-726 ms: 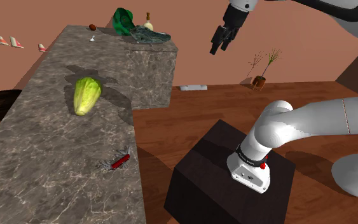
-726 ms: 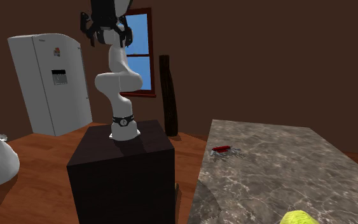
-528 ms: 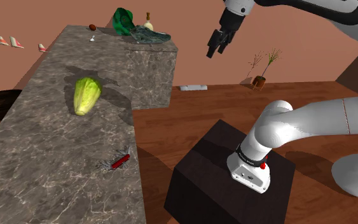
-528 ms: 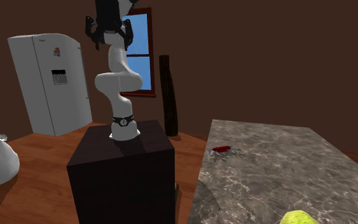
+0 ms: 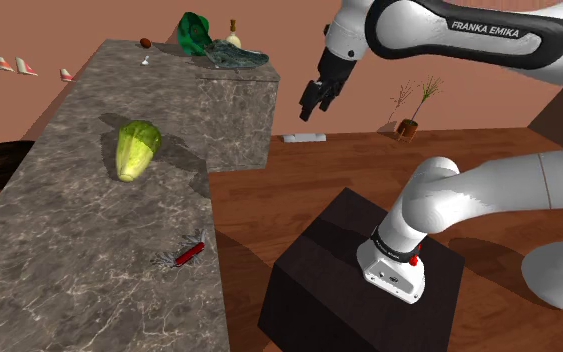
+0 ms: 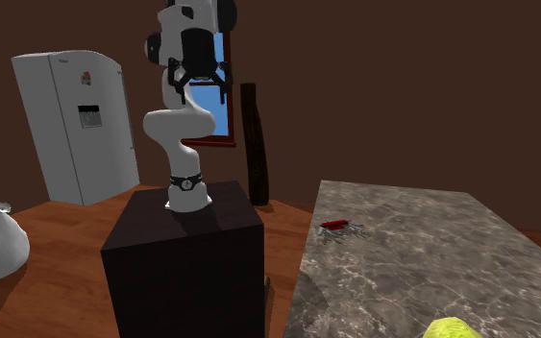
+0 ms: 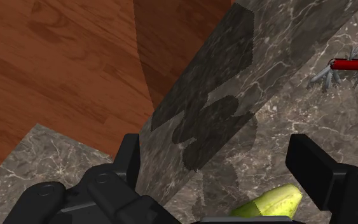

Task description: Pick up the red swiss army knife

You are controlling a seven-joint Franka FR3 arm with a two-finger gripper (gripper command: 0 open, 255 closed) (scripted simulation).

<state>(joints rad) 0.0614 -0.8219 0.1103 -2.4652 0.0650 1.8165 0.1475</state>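
While the arm swings in, nothing on the grey marbled counter (image 5: 69, 220) has moved since 0.7 s ago. The green lettuce (image 5: 136, 148) sits well off toward the shoulder view's left of the gripper (image 5: 310, 107) and lower. The red swiss army knife (image 5: 189, 252), blades fanned out, lies flat near the counter's edge, well below the gripper and well apart from it, same spot as before. The gripper itself has shifted down and toward the shoulder view's left, and now hangs in the air over the wood floor (image 5: 299, 180) just off the counter's side. The dark stand (image 5: 329, 270) is below it, toward that view's right. In the wrist view the fingers (image 7: 311, 165) stand wide apart, nothing between them touched; the knife (image 7: 352, 64) lies far ahead of the fingertips.
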